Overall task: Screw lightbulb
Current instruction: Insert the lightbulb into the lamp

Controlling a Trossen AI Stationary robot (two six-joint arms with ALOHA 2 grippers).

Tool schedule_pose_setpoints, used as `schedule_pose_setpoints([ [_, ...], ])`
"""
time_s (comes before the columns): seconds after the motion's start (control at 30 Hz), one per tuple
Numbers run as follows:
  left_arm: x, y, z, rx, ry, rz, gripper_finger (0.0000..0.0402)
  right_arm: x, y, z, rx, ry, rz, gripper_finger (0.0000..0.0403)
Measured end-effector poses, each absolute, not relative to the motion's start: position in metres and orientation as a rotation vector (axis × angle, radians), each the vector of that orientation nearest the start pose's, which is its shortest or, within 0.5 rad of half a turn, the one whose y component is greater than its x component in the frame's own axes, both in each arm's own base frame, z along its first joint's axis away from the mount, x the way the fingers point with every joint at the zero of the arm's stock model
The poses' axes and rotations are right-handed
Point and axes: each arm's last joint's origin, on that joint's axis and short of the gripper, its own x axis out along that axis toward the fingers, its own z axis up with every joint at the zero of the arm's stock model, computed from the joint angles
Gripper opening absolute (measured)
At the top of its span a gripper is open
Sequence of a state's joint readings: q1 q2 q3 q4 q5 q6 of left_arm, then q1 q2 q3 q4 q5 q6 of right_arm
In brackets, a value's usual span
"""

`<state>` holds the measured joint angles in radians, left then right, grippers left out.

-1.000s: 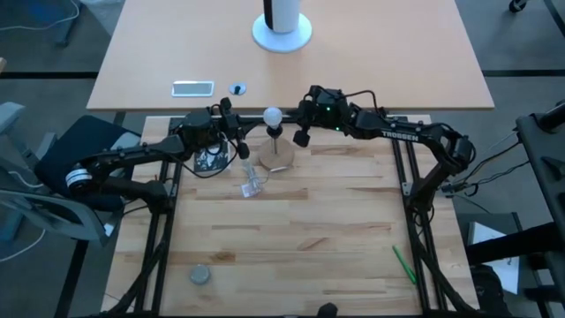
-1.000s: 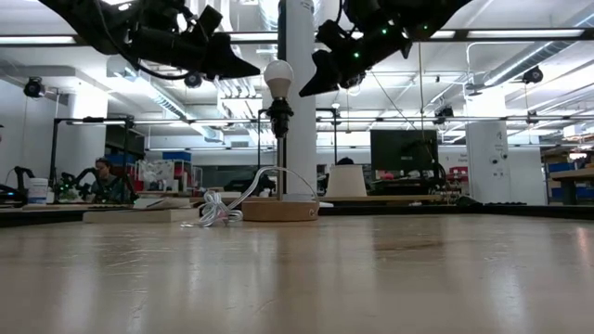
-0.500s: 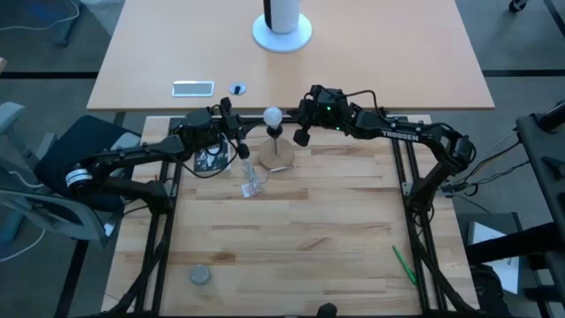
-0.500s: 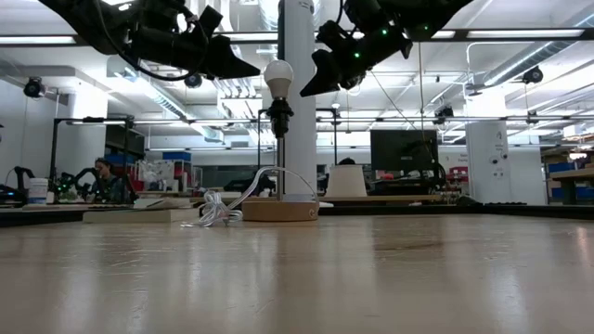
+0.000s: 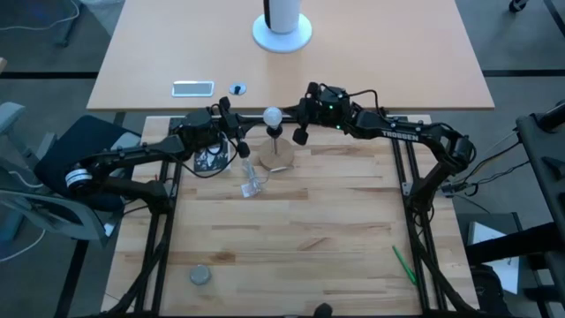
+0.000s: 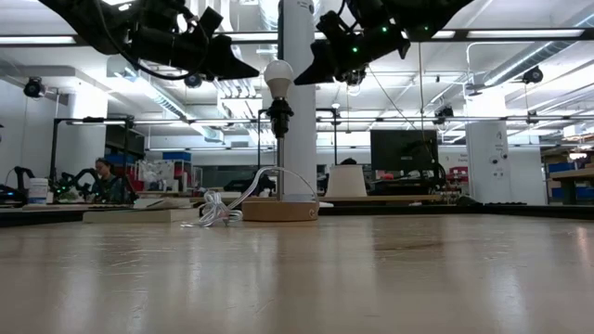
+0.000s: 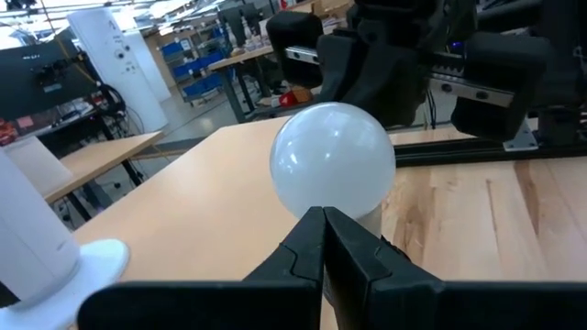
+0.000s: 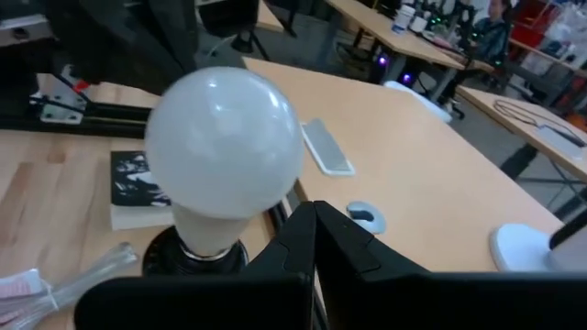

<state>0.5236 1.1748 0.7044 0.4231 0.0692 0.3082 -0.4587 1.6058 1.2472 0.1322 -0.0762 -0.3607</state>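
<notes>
The white frosted lightbulb (image 5: 273, 116) (image 6: 278, 76) stands upright with its base in a black socket (image 8: 197, 252). The socket tops a thin stem on a round wooden base (image 5: 276, 157). My left gripper (image 7: 323, 220) is shut and level, just left of the globe (image 7: 332, 160). My right gripper (image 8: 312, 215) is shut just right of the globe (image 8: 225, 142). In the low view, each gripper's tip (image 6: 257, 70) (image 6: 298, 80) stands a narrow gap away from the bulb. A white cord (image 6: 218, 209) trails from the base.
The cord's tied coil (image 5: 252, 184) lies near the wooden base, with a dark booklet (image 5: 210, 159) under the left arm. A grey disc (image 5: 200, 276) and a green pen (image 5: 403, 264) lie toward the near edge. On the far table are a phone (image 5: 192, 87) and a white post (image 5: 282, 31).
My right gripper has tipped its fingertips up a little toward level beside the bulb. The bulb and its stand have kept still.
</notes>
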Motion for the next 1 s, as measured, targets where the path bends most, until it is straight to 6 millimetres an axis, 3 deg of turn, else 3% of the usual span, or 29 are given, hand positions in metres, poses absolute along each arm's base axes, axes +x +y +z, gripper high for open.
schedule_pose_setpoints([
  [1.0,0.2277,0.1267,0.2873,0.308,0.080,0.374,0.0000,0.3376,-0.1600,0.3117,-0.289,0.285,-0.315,0.0000],
])
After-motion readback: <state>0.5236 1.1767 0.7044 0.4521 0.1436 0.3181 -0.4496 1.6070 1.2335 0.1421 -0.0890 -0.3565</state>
